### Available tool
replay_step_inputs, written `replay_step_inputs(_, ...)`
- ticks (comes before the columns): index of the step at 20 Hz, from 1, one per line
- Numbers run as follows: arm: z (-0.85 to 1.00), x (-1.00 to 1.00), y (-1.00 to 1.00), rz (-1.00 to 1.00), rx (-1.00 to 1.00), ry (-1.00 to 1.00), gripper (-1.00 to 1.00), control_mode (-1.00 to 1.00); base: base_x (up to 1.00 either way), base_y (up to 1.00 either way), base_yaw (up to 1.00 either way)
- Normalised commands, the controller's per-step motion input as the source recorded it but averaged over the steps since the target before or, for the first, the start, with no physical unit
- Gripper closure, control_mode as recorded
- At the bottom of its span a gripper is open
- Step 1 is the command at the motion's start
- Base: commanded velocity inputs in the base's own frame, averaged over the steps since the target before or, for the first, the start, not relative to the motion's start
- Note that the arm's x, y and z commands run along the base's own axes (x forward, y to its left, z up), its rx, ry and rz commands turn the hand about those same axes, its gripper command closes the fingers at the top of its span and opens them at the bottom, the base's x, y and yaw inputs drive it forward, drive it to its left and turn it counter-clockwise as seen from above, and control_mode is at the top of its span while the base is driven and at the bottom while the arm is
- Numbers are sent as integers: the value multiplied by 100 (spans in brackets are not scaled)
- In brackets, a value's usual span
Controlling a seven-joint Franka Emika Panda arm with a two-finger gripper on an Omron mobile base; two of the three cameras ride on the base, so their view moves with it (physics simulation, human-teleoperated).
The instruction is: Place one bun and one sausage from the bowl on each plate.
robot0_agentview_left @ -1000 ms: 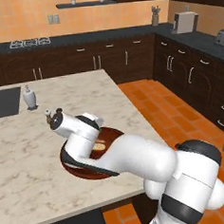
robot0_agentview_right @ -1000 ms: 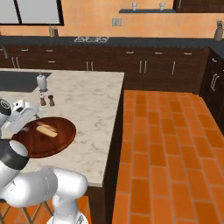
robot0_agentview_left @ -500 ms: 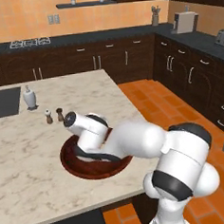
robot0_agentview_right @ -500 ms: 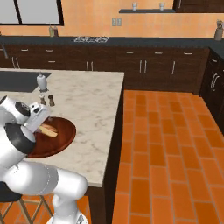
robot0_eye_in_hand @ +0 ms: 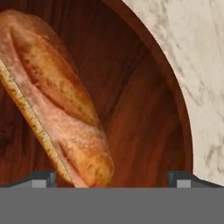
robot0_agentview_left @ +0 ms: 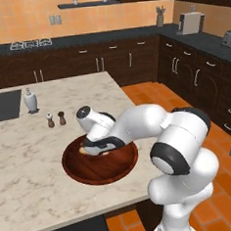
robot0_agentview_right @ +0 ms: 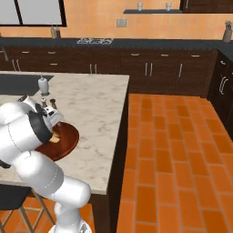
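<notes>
The dark reddish-brown bowl (robot0_agentview_left: 122, 167) sits on the marble island, near its front edge. My gripper (robot0_agentview_left: 96, 148) is low over it, near the middle, and stands open. In the hand view a golden bun (robot0_eye_in_hand: 57, 100) lies slanted on the bowl's wooden floor (robot0_eye_in_hand: 140, 131). Its lower end reaches between my fingertips (robot0_eye_in_hand: 41, 178), closer to the left one, with my gripper (robot0_eye_in_hand: 111, 179) still above it but untouching. From the right base view the bun (robot0_agentview_right: 55, 138) peeks out beside my hand. The sausage and the plates are out of view.
Two small shakers (robot0_agentview_left: 56, 119) and a white bottle (robot0_agentview_left: 30, 100) stand on the island behind the bowl, beside a dark sink (robot0_agentview_left: 1, 105). The island's right edge (robot0_agentview_right: 124, 118) drops to orange tiled floor. Dark cabinets line the back wall.
My hand has swung over the bowl and is still above it, over the bun. The jaws have stayed wide apart.
</notes>
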Motion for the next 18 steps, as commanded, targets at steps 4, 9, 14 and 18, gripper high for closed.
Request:
replay_step_inputs(4,-43,-1,24,0,-1,3,-100,-100,0,0,0)
replay_step_inputs(9,3,16,0,0,0,0,-100,-100,0,0,0)
replay_step_inputs(14,5,5,0,0,0,-1,-100,-100,0,0,0)
replay_step_inputs(18,-46,9,-3,1,-7,2,100,-100,0,0,0)
